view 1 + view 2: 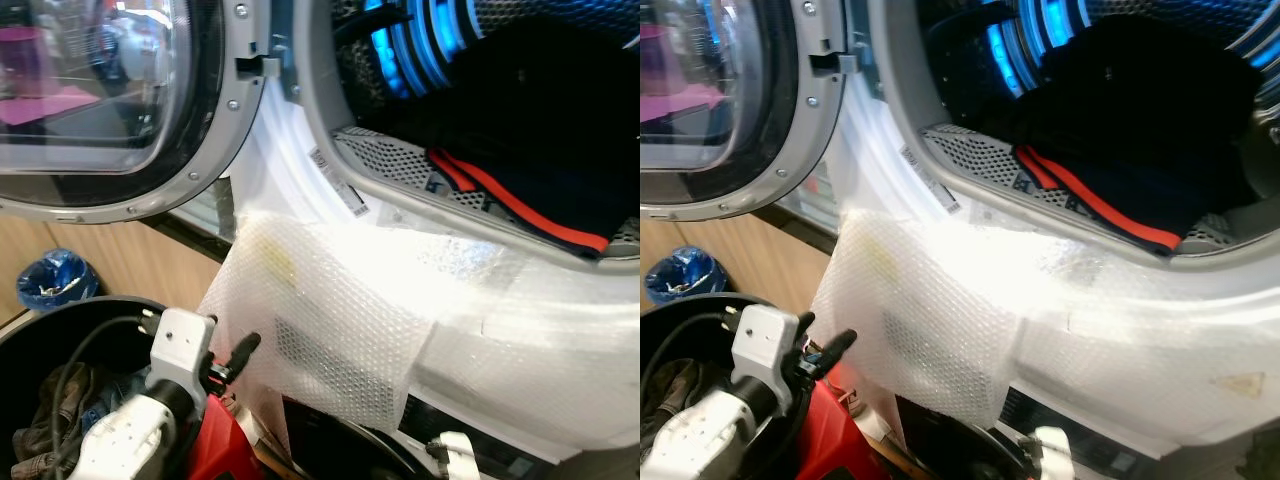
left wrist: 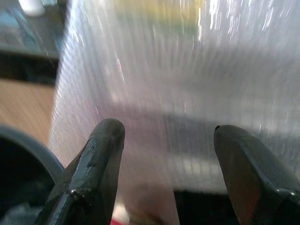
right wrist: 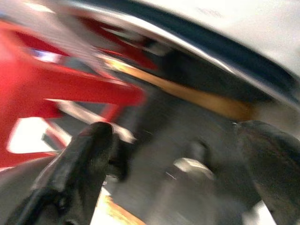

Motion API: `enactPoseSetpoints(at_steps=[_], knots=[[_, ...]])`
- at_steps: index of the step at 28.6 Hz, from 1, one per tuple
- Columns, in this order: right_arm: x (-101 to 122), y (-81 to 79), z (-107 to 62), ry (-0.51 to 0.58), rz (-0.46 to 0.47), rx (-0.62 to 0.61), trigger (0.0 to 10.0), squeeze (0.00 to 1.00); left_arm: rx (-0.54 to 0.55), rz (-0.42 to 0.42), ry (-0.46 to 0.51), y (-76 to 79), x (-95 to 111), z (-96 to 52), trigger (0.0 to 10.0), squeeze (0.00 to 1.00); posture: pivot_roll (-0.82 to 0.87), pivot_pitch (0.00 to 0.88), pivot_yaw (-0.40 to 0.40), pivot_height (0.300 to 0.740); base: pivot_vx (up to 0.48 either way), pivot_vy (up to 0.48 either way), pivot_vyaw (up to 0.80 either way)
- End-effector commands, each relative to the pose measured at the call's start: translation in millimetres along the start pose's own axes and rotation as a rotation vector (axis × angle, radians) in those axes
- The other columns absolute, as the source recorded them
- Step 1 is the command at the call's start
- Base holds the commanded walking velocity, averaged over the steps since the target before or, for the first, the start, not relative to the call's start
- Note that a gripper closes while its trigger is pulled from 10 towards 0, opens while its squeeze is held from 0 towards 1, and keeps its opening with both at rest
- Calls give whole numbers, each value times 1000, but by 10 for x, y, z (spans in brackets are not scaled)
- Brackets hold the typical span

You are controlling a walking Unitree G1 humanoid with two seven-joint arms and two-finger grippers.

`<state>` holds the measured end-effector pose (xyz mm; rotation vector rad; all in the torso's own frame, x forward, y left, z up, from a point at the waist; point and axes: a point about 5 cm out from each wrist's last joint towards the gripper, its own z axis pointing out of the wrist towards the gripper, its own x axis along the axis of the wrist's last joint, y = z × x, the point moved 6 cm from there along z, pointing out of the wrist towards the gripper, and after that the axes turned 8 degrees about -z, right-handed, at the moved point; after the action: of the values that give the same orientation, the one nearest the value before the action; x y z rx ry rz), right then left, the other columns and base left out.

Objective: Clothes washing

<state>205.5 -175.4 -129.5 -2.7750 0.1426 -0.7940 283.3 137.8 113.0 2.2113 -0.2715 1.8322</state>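
Observation:
The washing machine's drum stands open, lit blue inside, with a dark garment (image 1: pixel 540 130) edged in a red stripe (image 1: pixel 520 205) lying at its lip. The round glass door (image 1: pixel 110 90) is swung out at the upper left. Low on the left, my left gripper (image 1: pixel 238 358) is over a black basket (image 1: pixel 60 320) that holds dark clothes (image 1: pixel 60 410). In the left wrist view its fingers (image 2: pixel 101 150) are open, nothing between them, facing bubble wrap (image 2: pixel 178 70). My right gripper (image 3: pixel 173 140) is open and empty, low before the machine's front, its view blurred.
A sheet of bubble wrap (image 1: pixel 330 300) hangs over the machine's front below the opening. A red frame (image 1: pixel 215 445) sits at the bottom between the arms. A blue bag (image 1: pixel 55 280) lies on the wooden floor at the left.

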Motion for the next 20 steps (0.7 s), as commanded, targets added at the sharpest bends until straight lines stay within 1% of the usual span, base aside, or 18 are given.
enactPoseSetpoints(at_steps=[1, 2, 3, 4, 5, 6, 7, 9, 10, 11, 12, 13, 15, 16, 17, 18, 19, 20], knots=[[4, 169, -16, 20, 37, -98, 10000, 0, -88, 14, -46, 159, -106, 46, 10000, 0, 226, 33, -124, 740, 0, 0, 0], [-3, 189, -10, 26, 55, -125, 10000, 0, -157, 0, -82, 274, -173, 61, 10000, 0, 226, 33, -124, 740, 0, 0, 0], [-7, 181, -2, 26, 62, -129, 10000, 0, -229, 13, -126, 393, -260, 66, 10000, 0, 228, 33, -118, 740, 0, 0, 0], [-10, 173, 3, 26, 66, -130, 10000, 0, -274, 24, -156, 467, -319, 63, 10000, 0, 228, 33, -118, 740, 0, 0, 0], [-3, 127, 28, 31, 62, -121, 10000, 0, -380, 67, -220, 647, -489, 67, 10000, 0, 228, 27, -108, 740, 0, 0, 0], [-3, 127, 28, 31, 62, -121, 10000, 0, -380, 67, -220, 647, -489, 67, 10000, 0, 228, 27, -108, 740, 0, 0, 0], [4, 100, 45, 33, 39, -120, 10000, 0, -463, 48, -284, 789, -662, 57, 10000, 0, 225, 25, -101, 740, 0, 0, 0], [9, 86, 54, 33, 20, -122, 10000, 0, -519, 70, -344, 872, -869, 64, 10000, 0, 205, 21, -87, 740, 0, 0, 0], [12, 78, 60, 35, 19, -125, 10000, 0, -551, 81, -390, 920, -1031, 71, 10000, 0, 184, 15, -74, 740, 0, 0, 0], [14, 75, 62, 37, 22, -127, 10000, 0, -565, 78, -411, 945, -1102, 71, 10000, 0, 184, 15, -74, 740, 0, 0, 0], [19, 79, 64, 41, 29, -136, 10000, 0, -614, 94, -479, 1035, -1307, 62, 10000, 0, 166, 14, -65, 740, 0, 0, 0], [19, 79, 64, 41, 29, -136, 10000, 0, -614, 94, -479, 1035, -1307, 62, 10000, 0, 166, 14, -65, 740, 0, 0, 0], [26, 98, 63, 45, 30, -158, 10000, 0, -643, 81, -545, 1135, -1518, 76, 10000, 0, 141, 5, -52, 740, 0, 0, 0], [19, 115, 60, 42, 28, -173, 10000, 0, -634, 74, -569, 1161, -1604, 104, 10000, 0, 141, 5, -52, 740, 0, 0, 0], [8, 141, 54, 40, 25, -196, 10000, 0, -617, 42, -603, 1202, -1716, 148, 10000, 0, 123, 0, -40, 740, 0, 0, 0], [8, 141, 54, 40, 25, -196, 10000, 0, -617, 42, -603, 1202, -1716, 148, 10000, 0, 123, 0, -40, 740, 0, 0, 0], [-17, 182, 43, 32, 7, -229, 10000, 0, -554, 4, -618, 1196, -1800, 237, 10000, 0, 115, 0, -36, 740, 0, 0, 0], [-33, 214, 33, 25, 1, -254, 10000, 0, -518, -33, -623, 1186, -1827, 276, 10000, 0, 108, 0, -31, 740, 0, 0, 0]])
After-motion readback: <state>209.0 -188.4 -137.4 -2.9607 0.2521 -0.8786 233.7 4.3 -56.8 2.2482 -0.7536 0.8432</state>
